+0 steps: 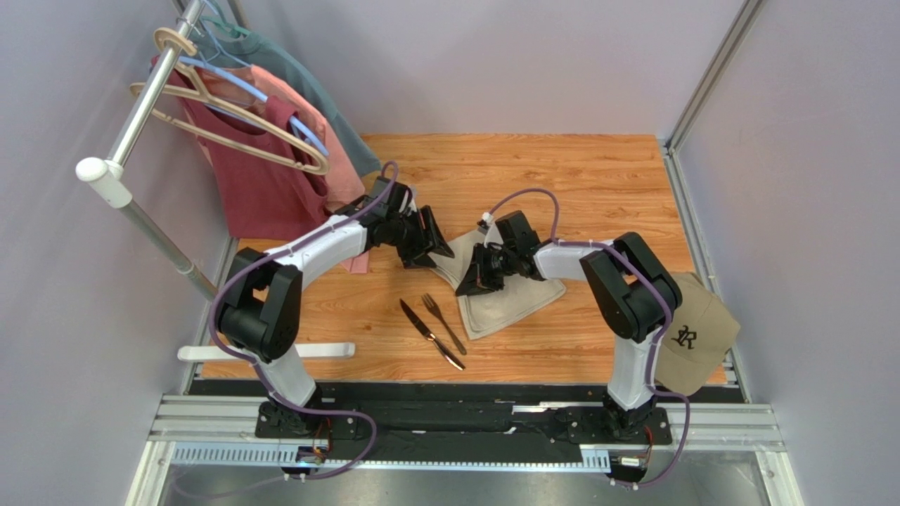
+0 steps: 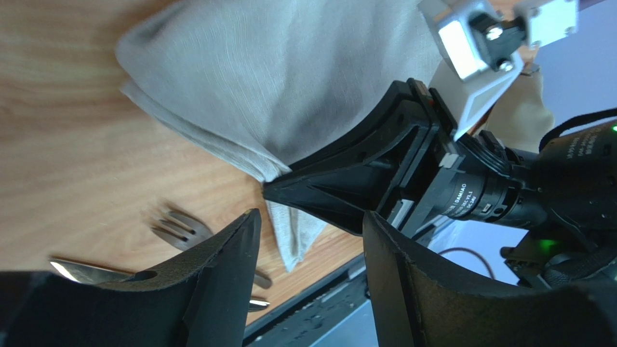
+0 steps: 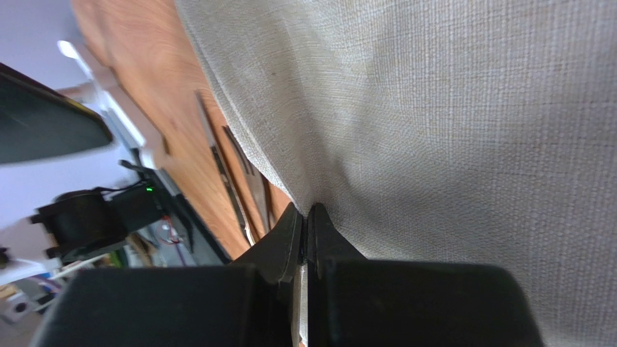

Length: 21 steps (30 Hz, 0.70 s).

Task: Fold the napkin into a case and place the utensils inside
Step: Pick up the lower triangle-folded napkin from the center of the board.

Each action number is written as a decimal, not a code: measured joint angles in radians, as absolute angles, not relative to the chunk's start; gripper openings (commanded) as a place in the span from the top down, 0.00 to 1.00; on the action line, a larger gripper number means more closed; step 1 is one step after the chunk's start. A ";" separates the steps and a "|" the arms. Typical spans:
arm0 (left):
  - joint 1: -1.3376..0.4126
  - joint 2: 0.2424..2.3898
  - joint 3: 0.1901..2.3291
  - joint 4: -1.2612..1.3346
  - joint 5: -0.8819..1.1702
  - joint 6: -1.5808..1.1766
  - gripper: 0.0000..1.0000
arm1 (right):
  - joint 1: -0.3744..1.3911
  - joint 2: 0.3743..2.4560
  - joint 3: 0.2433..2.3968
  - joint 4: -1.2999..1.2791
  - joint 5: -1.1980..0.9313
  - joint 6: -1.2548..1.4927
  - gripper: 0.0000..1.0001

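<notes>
The beige napkin [image 1: 514, 293] lies partly folded on the wood table, right of centre. My right gripper [image 1: 474, 281] is shut on the napkin's left edge, and in the right wrist view the cloth [image 3: 449, 123] is pinched between the closed jaws [image 3: 307, 217]. My left gripper [image 1: 431, 240] is open and empty just off the napkin's far left corner. In the left wrist view its jaws [image 2: 310, 224] stand wide apart, with the napkin [image 2: 275, 79] and the right gripper [image 2: 340, 188] ahead. The dark fork [image 1: 445, 323] and knife [image 1: 430, 334] lie side by side left of the napkin.
A tan cap [image 1: 692, 329] with a dark logo sits at the table's right edge. Red and pink shirts [image 1: 264, 169] hang on a rack at the far left. A white bar [image 1: 269, 351] lies at the near left edge. Grey walls enclose the table.
</notes>
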<state>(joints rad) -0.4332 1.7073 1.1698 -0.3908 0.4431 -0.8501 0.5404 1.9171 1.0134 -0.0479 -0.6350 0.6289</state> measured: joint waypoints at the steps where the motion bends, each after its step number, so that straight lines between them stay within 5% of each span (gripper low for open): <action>1: -0.447 1.707 1.166 -0.393 0.434 -0.873 0.36 | 0.533 1.916 0.997 -0.007 -0.653 0.655 1.00; 21: -0.483 1.835 1.209 -0.479 0.372 -1.050 0.34 | 0.515 1.906 0.954 0.227 -0.728 0.804 1.00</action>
<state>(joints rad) -0.4828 1.8347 1.2087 -0.4793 0.3721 -1.0500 0.5148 1.9064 0.9543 0.2268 -0.7280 0.8036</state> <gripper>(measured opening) 0.681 0.015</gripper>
